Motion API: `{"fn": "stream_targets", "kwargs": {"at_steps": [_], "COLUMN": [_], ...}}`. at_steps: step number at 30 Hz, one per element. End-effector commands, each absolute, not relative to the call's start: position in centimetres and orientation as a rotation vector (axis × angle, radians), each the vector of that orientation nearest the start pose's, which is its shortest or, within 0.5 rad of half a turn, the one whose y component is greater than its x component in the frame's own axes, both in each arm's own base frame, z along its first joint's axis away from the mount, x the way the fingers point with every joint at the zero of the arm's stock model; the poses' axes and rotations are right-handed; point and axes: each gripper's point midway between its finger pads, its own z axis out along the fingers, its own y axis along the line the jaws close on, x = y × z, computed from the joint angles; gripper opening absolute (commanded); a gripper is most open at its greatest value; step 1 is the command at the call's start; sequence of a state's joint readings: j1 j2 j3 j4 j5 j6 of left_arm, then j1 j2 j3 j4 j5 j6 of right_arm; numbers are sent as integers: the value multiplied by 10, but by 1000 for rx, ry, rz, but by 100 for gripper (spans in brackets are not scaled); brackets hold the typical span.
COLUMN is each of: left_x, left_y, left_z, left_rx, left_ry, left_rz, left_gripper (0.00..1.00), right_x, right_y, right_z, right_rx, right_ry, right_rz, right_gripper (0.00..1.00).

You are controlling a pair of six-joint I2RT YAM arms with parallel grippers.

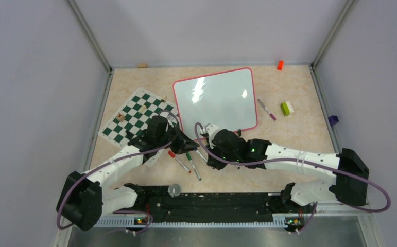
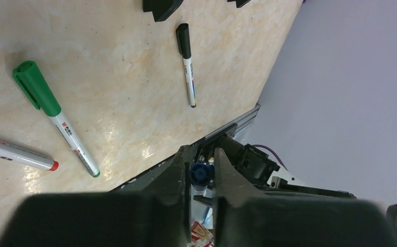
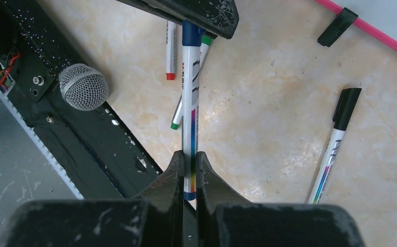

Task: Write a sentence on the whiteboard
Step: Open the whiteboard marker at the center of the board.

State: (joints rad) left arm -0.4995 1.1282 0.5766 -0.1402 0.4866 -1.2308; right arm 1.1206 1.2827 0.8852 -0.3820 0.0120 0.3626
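The right end effector (image 3: 188, 154) is clamped on the barrel of a blue marker (image 3: 191, 92), its fingers pressed against both sides of the lower barrel. The marker runs straight ahead to its blue cap (image 2: 200, 174), and the left end effector (image 2: 200, 154) is closed around that cap, one finger on each side. The two end effectors meet above the bench (image 1: 299, 134), just off the near long edge of the whiteboard (image 1: 222, 98), toward its near-left corner.

Under them, on the near side of that same corner, lie a green marker (image 2: 52, 110), a red-tipped marker (image 2: 16, 154) and a black-capped marker (image 2: 186, 62), all loose on the bench. A black clip (image 3: 339, 27) sits on the whiteboard's pink frame along that near edge.

The whiteboard lies flat and slightly skewed, its glossy face showing light reflections. The chessboard mat (image 1: 134, 116) lies just beside its left edge. To its right lie a purple marker (image 1: 266, 109) and, beyond that, a green-and-white block (image 1: 288, 108). An orange block (image 1: 280, 65) rests beyond its far-right corner.
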Motion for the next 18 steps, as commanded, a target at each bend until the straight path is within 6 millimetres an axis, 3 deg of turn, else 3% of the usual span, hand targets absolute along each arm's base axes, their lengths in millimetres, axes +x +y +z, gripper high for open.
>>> {"fn": "stream_targets", "kwargs": {"at_steps": [1,2,3,5,6,8,9,10,18], "left_x": [215,215,215,216,216,218,219,221,240], "left_y": [-255,-255,-255,-256,-256,-258,-258,-259,-267], "left_z": [148,147,148,151,151,156,159,164,227], "left_rx": [-558,-557,-554,-540,-534,-509,-499,-490,-544], "left_ry": [2498,2503,2503,2500,2499,2485,2475,2457,2200], "left_rz": [-1390,-1386,-1386,-1389,-1389,-1400,-1404,-1416,-1762], "left_gripper": [1,0,0,0,0,0,0,0,0], "right_x": [151,175,155,154,154,160,162,166,185], "right_y": [335,324,333,333,333,331,330,329,328], "right_z": [152,153,154,155,157,165,172,180,242], "right_rx": [-858,-774,-841,-834,-819,-755,-720,-680,-378], "right_ry": [2215,2233,2216,2216,2223,2236,2237,2231,2095], "right_rz": [754,722,750,754,767,801,829,862,1216], "right_gripper": [0,0,0,0,15,60,72,78,80]}}
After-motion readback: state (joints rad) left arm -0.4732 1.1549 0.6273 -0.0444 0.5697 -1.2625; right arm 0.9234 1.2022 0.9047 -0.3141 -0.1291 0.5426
